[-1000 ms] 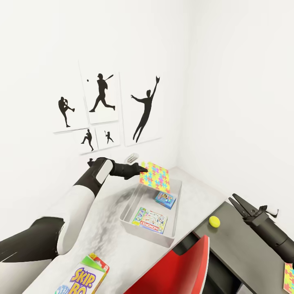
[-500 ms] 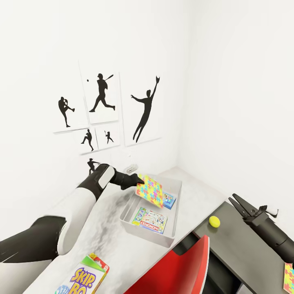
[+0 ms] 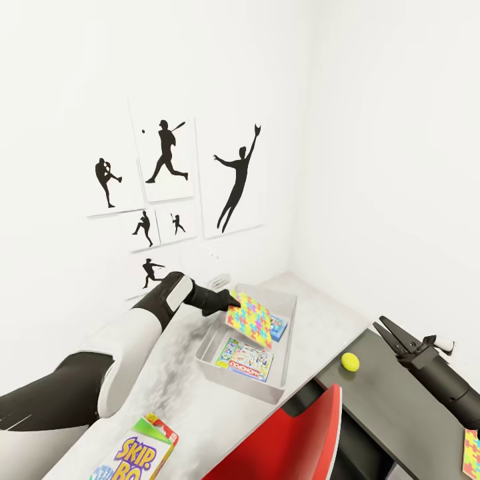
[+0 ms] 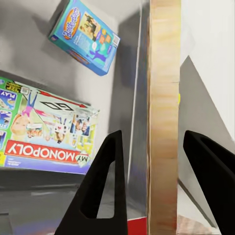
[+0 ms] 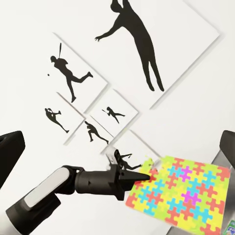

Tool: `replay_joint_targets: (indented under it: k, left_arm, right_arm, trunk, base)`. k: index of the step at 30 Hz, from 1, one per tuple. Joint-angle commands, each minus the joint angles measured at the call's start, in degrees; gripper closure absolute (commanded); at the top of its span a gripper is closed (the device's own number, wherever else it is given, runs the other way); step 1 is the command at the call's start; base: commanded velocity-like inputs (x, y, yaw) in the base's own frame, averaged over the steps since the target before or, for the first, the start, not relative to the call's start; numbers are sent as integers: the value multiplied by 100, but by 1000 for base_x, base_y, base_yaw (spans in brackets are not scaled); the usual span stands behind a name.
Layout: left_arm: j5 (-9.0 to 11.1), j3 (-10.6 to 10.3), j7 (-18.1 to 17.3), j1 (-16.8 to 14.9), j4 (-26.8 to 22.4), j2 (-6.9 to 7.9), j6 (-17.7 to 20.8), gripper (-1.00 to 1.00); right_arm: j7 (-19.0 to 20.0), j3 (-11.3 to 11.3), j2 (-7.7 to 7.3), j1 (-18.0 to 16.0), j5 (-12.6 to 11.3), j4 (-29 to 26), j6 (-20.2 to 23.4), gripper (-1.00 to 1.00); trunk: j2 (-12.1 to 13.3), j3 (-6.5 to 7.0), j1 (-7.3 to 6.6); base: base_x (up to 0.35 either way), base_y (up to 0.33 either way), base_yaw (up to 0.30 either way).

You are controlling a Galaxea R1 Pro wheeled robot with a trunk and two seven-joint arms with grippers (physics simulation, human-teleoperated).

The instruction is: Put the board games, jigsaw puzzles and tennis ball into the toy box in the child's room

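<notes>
Left gripper [image 3: 230,303] is pinching a jigsaw puzzle [image 3: 250,321] by one edge, holding it tilted above the toy box [image 3: 208,343]; in the left wrist view the puzzle's pale wooden edge [image 4: 163,117] is standing between the two dark fingers [image 4: 98,188], though contact with the pads cannot be confirmed there. Past the fingertips, on the tray floor, the Monopoly box [image 3: 245,359] is lying flat, and the small blue game [image 3: 276,326] is lying beyond it, partly covered by the held puzzle in the head view. The toy box is resting on the pale table [image 3: 313,320]. The Skip-Bo box [image 3: 137,453] is lying on the same top, well behind the left gripper, toward the robot. Right gripper [image 3: 387,331] is hovering over the table's dark section [image 3: 400,413] with its jaws spread and nothing between them. The tennis ball [image 3: 350,362] is sitting on that dark section, near the right fingertips and to their left. The second puzzle [image 3: 471,453] is lying on the dark section behind the right gripper. A red chair back [image 3: 300,437] is showing between the arms. Silhouette posters [image 3: 167,160] are hanging on the wall beyond the left gripper.
</notes>
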Motion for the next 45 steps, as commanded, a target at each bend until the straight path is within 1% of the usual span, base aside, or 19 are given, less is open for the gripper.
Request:
replay_joint_targets:
  k: [1, 3, 5, 7, 8, 10, 17, 25, 28, 36, 45]
  left_arm:
    - [-61, -61, -54, -5, 3, -12, 2, 100]
    - [-58, -225, -61, -5, 25, -40, -2, 100]
    - [-49, -486, -87, -5, 41, -60, -10, 100]
    - [-45, -580, -98, -5, 45, -66, -12, 100]
    - [-42, -666, -108, -5, 57, -72, -13, 100]
    - [-43, -714, -114, -5, 68, -75, -16, 100]
    - [-50, -771, -119, -5, 233, -90, -36, 100]
    - [-56, -783, -127, -5, 385, -208, -53, 100]
    - [-62, -790, -122, -5, 494, -208, -66, 100]
    - [-65, -961, -108, -5, 559, -208, -87, 100]
    - [-64, -989, -102, -5, 527, -208, -94, 100]
  right_arm:
    - [8, -6, 0, -5, -10, 0, 30, -100]
    - [8, -6, 0, -5, -12, 0, 30, -100]
    - [8, -8, 0, -5, -13, 0, 30, -100]
    - [8, -8, 0, -5, -13, 0, 28, -100]
    - [8, -8, 0, -5, -13, 2, 29, -100]
    - [8, -8, 0, -5, -13, 1, 30, -100]
    - [9, -8, 0, -5, -14, 0, 29, -100]
    - [7, -1, 0, -5, -14, 0, 23, -100]
    - [7, 0, 0, -5, -14, 0, 22, -100]
    - [8, 0, 0, -5, -11, 1, 27, -100]
    - [8, -8, 0, -5, -14, 0, 32, -100]
  trunk:
    - [-12, -11, 4]
    - [-12, -11, 4]
    - [-12, -11, 4]
    - [-12, -11, 4]
    - [-12, -11, 4]
    - [-12, -11, 4]
    - [-12, -11, 4]
    - [-12, -11, 4]
    - [-12, -11, 4]
    - [-12, -11, 4]
    - [-12, -12, 4]
  base:
    - [0, 0, 0]
    - [0, 0, 0]
    - [0, 0, 0]
    - [0, 0, 0]
    - [0, 0, 0]
    - [0, 0, 0]
    - [0, 0, 0]
    - [0, 0, 0]
    - [0, 0, 0]
    - [0, 0, 0]
    - [0, 0, 0]
